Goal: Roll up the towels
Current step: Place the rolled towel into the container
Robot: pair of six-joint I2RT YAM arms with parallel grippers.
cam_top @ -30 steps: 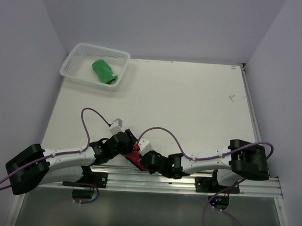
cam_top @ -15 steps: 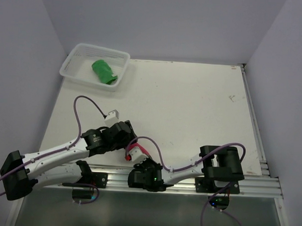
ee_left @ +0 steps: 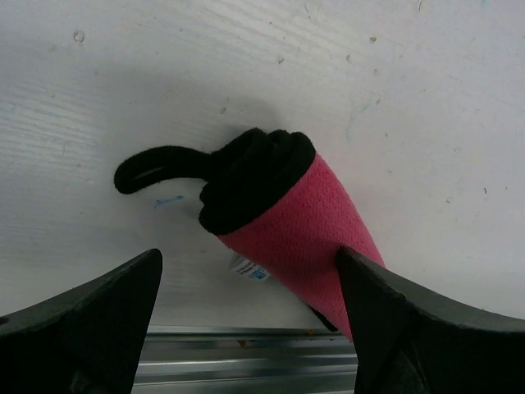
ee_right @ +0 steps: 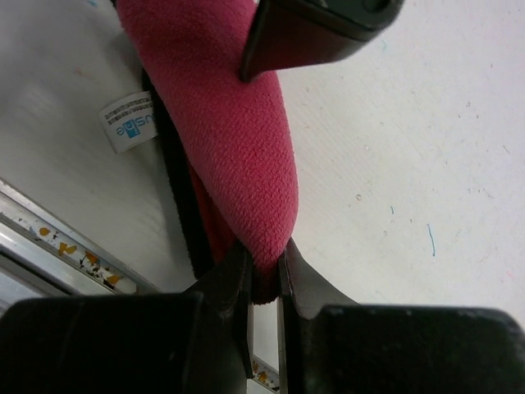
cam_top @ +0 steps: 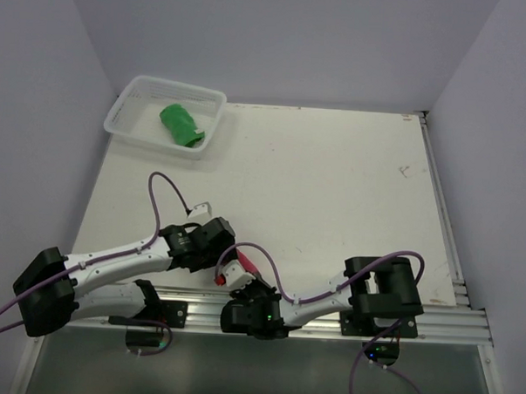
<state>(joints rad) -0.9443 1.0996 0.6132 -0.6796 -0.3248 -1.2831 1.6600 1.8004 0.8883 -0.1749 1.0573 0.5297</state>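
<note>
Clamps the right claw (ee_right: 262, 264) on one end of the rolled red towel (ee_left: 289, 222) at the worktop's (cam_top: 333, 183) near edge; holds the left claw (ee_left: 246, 267) wide apart over its dark-cored end. Looks soft, light, quick to unroll: calls for a grip across the roll. Shows the green towel (cam_top: 180, 125) rolled in the far-left basket (cam_top: 127, 105).

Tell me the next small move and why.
Probably close the left gripper over the roll: the right one pinches one end of the rolled red towel, the left gripper is open, and the green towel already lies rolled in the basket.
</note>
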